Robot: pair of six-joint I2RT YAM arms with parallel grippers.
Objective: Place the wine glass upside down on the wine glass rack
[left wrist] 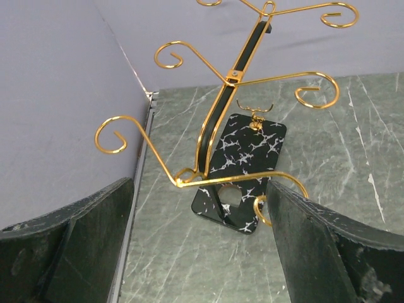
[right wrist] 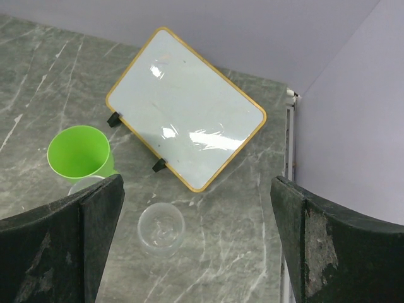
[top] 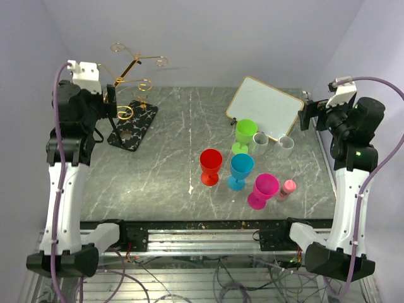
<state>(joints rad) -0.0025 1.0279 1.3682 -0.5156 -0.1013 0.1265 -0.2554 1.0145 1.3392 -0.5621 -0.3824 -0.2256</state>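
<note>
Rack: the wine glass rack (left wrist: 218, 107) is a thin gold wire tree with an upright stem and arms ending in curled spirals. There are about six curls, though the topmost run out of the left wrist view.
Base: one flat, glossy black slab (top: 134, 126) with white crackle marks, at the table's far left.
Table: grey marble-look top (top: 170, 158) with pale veins.
Goblets: four, of smooth opaque plastic, all stemmed: red goblet (top: 211, 165), blue goblet (top: 240, 169), green goblet (top: 245, 134), magenta goblet (top: 264, 189). All stand mouth-up at mid-right, well apart from the rack.
Contents: from above, the green goblet shows only its bare inside.
Clear glasses: two (top: 260, 141) (top: 285, 146), transparent, just beside the green goblet.
Pink item: one small cylinder (top: 287, 188) beside the magenta goblet.
Whiteboard: one (right wrist: 186, 107), wood-framed with rounded corners, propped on black feet.
Left gripper (left wrist: 199, 246): spread wide and gripping nothing, close to the rack.
Right gripper (right wrist: 196, 246): spread wide and gripping nothing, above one clear glass.
</note>
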